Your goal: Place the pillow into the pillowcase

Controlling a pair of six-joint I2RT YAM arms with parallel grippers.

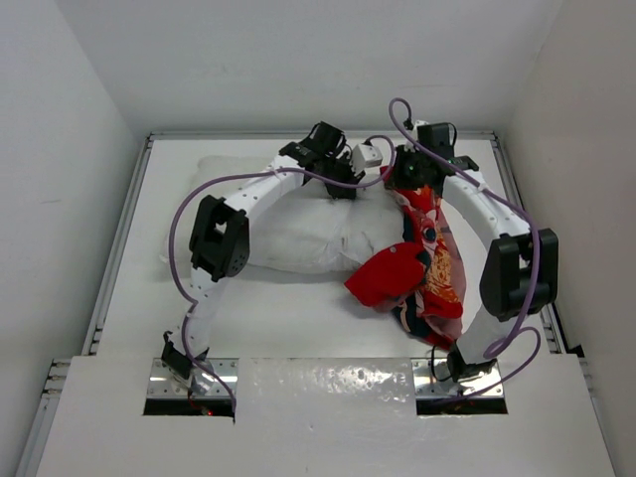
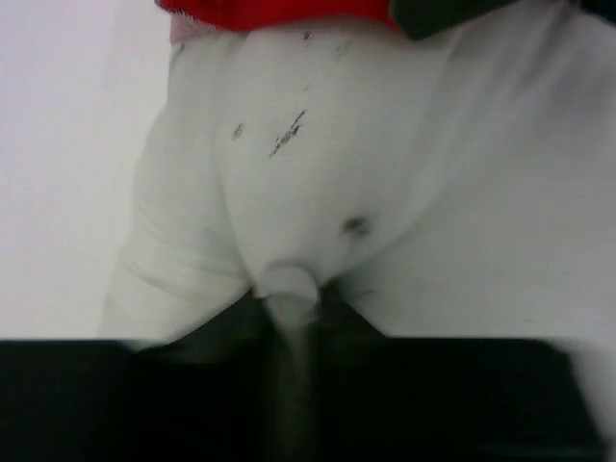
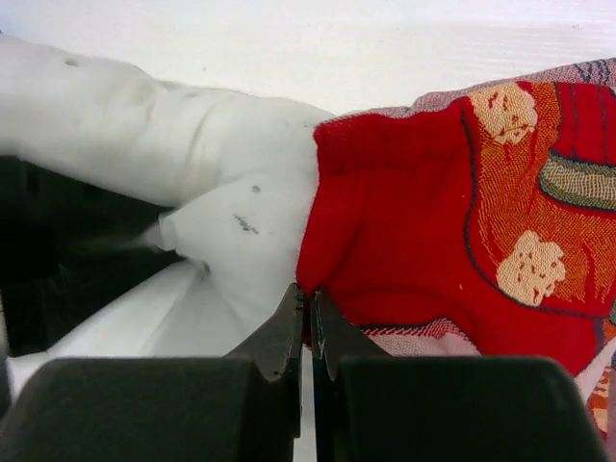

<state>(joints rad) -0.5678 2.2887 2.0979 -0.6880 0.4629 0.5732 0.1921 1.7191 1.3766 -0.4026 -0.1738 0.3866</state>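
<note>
Red woven doll-print pillowcase [image 1: 427, 268]: crumpled in a strip down the right side of the white counter [image 1: 298, 328]. Its far end is lifted at your right hand [image 1: 402, 181].
Plump white speckled stuffed pillow [image 1: 288, 234]: flat across the far middle of the counter, nearly all of it bare.
Progress: early, by your reading. Only the pillow's right end meets the red mouth. In the right wrist view the pillowcase [image 3: 404, 231] butts against that end of the pillow [image 3: 221, 183], perhaps lapping just over it. You cannot tell which.
Left to do: spread the mouth, feed the pillow in, draw the case along its whole length.
Right hand [image 3: 310, 313]: fingers pressed together, apparently nipping the pillowcase hem, touching the pillow's corner.
Left hand [image 2: 289, 310]: blurred. It looks to be pinching a puckered nub of pillow [image 2: 337, 173], with the red edge just beyond.
Hands, relative: your left hand [image 1: 346, 187] sits near the right one, both at the pillow's far right end.
</note>
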